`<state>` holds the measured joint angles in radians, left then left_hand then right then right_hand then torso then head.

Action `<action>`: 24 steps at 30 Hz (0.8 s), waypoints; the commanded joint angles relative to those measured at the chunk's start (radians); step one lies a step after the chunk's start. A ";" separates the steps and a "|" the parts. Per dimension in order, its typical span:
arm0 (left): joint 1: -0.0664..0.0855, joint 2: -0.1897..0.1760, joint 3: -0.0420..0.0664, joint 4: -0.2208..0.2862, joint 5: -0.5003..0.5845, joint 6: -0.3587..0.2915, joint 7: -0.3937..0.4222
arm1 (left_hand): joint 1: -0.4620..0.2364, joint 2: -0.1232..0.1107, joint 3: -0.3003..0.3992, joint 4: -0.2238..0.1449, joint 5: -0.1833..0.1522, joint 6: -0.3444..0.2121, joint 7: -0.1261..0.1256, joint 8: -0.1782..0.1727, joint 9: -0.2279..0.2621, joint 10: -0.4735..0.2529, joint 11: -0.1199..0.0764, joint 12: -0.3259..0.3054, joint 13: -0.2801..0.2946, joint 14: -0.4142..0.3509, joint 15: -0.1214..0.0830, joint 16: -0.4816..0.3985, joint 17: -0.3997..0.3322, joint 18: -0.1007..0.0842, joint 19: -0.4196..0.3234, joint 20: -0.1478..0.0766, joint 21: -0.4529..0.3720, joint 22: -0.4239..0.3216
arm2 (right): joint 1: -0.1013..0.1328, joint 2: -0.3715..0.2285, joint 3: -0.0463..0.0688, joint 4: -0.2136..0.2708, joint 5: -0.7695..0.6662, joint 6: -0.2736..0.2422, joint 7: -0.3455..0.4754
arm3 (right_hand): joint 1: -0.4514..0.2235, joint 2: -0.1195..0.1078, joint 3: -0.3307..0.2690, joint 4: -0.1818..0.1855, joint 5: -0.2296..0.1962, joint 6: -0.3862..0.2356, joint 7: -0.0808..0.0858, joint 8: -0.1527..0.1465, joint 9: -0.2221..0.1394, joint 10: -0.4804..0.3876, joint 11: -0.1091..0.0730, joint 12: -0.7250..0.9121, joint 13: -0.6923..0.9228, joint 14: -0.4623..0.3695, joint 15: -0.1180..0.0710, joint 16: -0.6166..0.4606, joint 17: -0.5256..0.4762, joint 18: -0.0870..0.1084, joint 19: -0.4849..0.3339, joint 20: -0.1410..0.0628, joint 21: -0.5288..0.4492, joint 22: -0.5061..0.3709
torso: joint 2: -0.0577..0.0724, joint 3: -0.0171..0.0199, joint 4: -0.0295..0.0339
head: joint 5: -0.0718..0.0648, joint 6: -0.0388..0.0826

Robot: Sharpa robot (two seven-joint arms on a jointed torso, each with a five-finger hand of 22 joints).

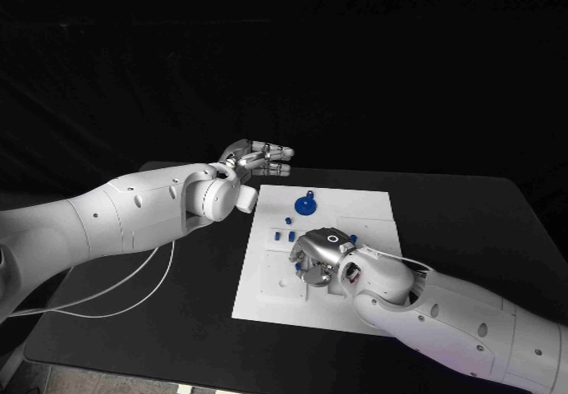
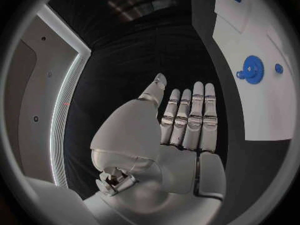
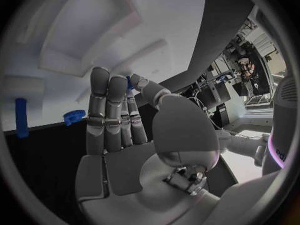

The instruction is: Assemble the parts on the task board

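Right hand (image 1: 318,256) is working low over the board (image 1: 267,291), apparently pinching a small blue part (image 3: 130,83) at its fingertips, likely for seating. Left hand (image 1: 252,158) is hanging flat and empty at 10 o'clock off the board, clear of the gear (image 1: 307,205).

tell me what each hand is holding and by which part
The left hand holds nothing. The right hand pinches a small blue part between thumb and a finger; which end cannot be told.

white task board (image 1: 267,287), blue parts (image 1: 307,205) on it
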<state>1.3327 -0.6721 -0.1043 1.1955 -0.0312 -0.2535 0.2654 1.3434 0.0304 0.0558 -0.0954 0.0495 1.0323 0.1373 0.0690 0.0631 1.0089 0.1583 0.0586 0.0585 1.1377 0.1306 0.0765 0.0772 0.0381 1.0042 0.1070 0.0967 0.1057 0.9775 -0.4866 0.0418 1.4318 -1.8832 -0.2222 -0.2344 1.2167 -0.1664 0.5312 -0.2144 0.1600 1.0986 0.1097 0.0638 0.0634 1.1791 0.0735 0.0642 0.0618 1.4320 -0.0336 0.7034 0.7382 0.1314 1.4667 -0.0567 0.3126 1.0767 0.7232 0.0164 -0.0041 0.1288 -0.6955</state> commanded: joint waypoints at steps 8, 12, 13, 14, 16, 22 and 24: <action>0.003 -0.002 0.001 0.003 0.004 0.015 -0.006 | 0.008 -0.006 0.000 0.004 0.000 -0.003 0.008 0.001 0.000 -0.012 0.002 0.005 0.000 -0.006 0.001 -0.002 -0.001 0.009 0.001 0.006 0.002 -0.003 | -0.001 -0.050 0.001 0.037 0.063 -0.020 -0.005 | 0.126 -0.030 -0.337 0.127 0.078 -0.194 -0.007 -0.004 -0.004 -0.163 0.038 0.009 -0.002 -0.030 0.031 -0.011 -0.059 0.043 0.028 0.034 -0.090 -0.092 | -0.001 -0.0001 0.0005 | 0.000 0.001; 0.004 -0.006 0.001 0.007 0.004 0.014 -0.008 | 0.008 -0.007 0.000 0.005 0.000 -0.006 0.009 0.000 0.000 -0.015 0.003 0.005 0.000 -0.005 0.001 -0.001 -0.001 0.009 0.002 0.006 0.003 -0.003 | 0.008 -0.082 0.019 0.073 0.078 -0.012 -0.012 | 0.146 -0.035 -0.346 0.159 0.082 -0.191 -0.008 -0.004 -0.004 -0.162 0.037 0.010 -0.002 -0.031 0.030 -0.002 -0.079 0.042 0.035 0.033 -0.097 -0.107 | -0.001 0.0006 -0.0018 | -0.001 0.005; 0.004 -0.006 0.001 0.007 0.005 0.014 -0.008 | 0.008 -0.007 0.000 0.005 0.000 -0.006 0.009 0.000 0.000 -0.015 0.003 0.005 0.000 -0.005 0.001 -0.001 -0.001 0.009 0.002 0.006 0.003 -0.003 | 0.011 -0.093 0.027 0.084 0.084 -0.011 -0.013 | 0.146 -0.035 -0.346 0.158 0.081 -0.184 -0.006 -0.004 -0.004 -0.160 0.037 0.010 -0.003 -0.032 0.030 -0.001 -0.080 0.042 0.034 0.033 -0.097 -0.107 | -0.001 0.0008 -0.0028 | -0.001 0.006; 0.004 -0.006 0.001 0.007 0.005 0.014 -0.009 | 0.008 -0.007 0.000 0.005 0.000 -0.006 0.009 0.000 0.000 -0.015 0.003 0.005 0.000 -0.005 0.001 -0.001 -0.001 0.009 0.002 0.006 0.003 -0.003 | 0.012 -0.096 0.030 0.088 0.086 -0.011 -0.013 | 0.146 -0.034 -0.346 0.158 0.080 -0.182 -0.006 -0.004 -0.004 -0.160 0.037 0.010 -0.003 -0.033 0.030 -0.001 -0.080 0.042 0.034 0.033 -0.097 -0.107 | -0.001 0.0008 -0.0031 | -0.001 0.007; 0.004 -0.007 0.001 0.007 0.005 0.014 -0.008 | 0.008 -0.007 0.000 0.005 0.000 -0.006 0.009 0.000 0.000 -0.015 0.003 0.005 0.000 -0.005 0.001 -0.001 -0.001 0.009 0.002 0.006 0.003 -0.003 | 0.017 -0.121 0.054 0.115 0.101 -0.015 -0.014 | 0.144 -0.027 -0.341 0.156 0.080 -0.156 -0.007 -0.003 -0.003 -0.150 0.034 0.013 -0.003 -0.031 0.028 0.002 -0.082 0.042 0.035 0.032 -0.095 -0.107 | -0.002 0.0004 -0.0040 | -0.004 0.009; 0.004 -0.008 0.001 0.005 0.005 0.015 -0.007 | 0.008 -0.007 0.000 0.005 0.000 -0.006 0.009 0.000 0.000 -0.015 0.003 0.005 0.000 -0.005 0.001 -0.001 -0.001 0.009 0.002 0.006 0.003 -0.003 | 0.028 -0.181 0.129 0.170 0.138 0.029 -0.018 | 0.106 -0.002 -0.271 0.103 0.062 -0.080 0.024 -0.003 -0.002 -0.046 0.016 0.004 -0.004 -0.020 0.014 0.011 -0.084 0.025 0.036 0.016 -0.068 -0.098 | -0.002 0.0016 -0.0058 | -0.017 0.019; 0.004 -0.008 0.001 0.005 0.005 0.015 -0.007 | 0.008 -0.009 0.000 0.007 0.000 -0.009 0.008 0.001 0.000 -0.015 0.003 0.006 0.000 -0.004 0.001 -0.001 -0.001 0.009 0.003 0.006 0.004 -0.005 | 0.037 -0.198 0.142 0.174 0.148 0.054 -0.021 | 0.093 -0.002 -0.248 0.088 0.061 -0.075 0.024 -0.001 -0.001 -0.037 0.014 0.002 -0.004 -0.020 0.012 0.013 -0.083 0.022 0.035 0.014 -0.064 -0.096 | -0.003 0.0013 -0.0053 | -0.021 0.021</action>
<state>1.3328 -0.6808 -0.1043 1.1990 -0.0308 -0.2513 0.2532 1.3475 0.0263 0.0559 -0.0955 0.0495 1.0286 0.1409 0.0690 0.0631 0.9988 0.1612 0.0586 0.0585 1.1377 0.1306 0.0765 0.0773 0.0382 1.0042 0.1070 0.0966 0.1013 1.0127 -0.6782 0.1832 1.6011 -1.7725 -0.2270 -0.2451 1.3179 -0.1662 0.2752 -0.1216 0.2236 1.0199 0.1330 0.0637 0.0618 1.1372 0.0889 0.0692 0.0588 1.4126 -0.0149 0.7099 0.6551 0.1641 1.4684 -0.0343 0.2422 0.9798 0.7212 0.0175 -0.0088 0.1128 -0.6782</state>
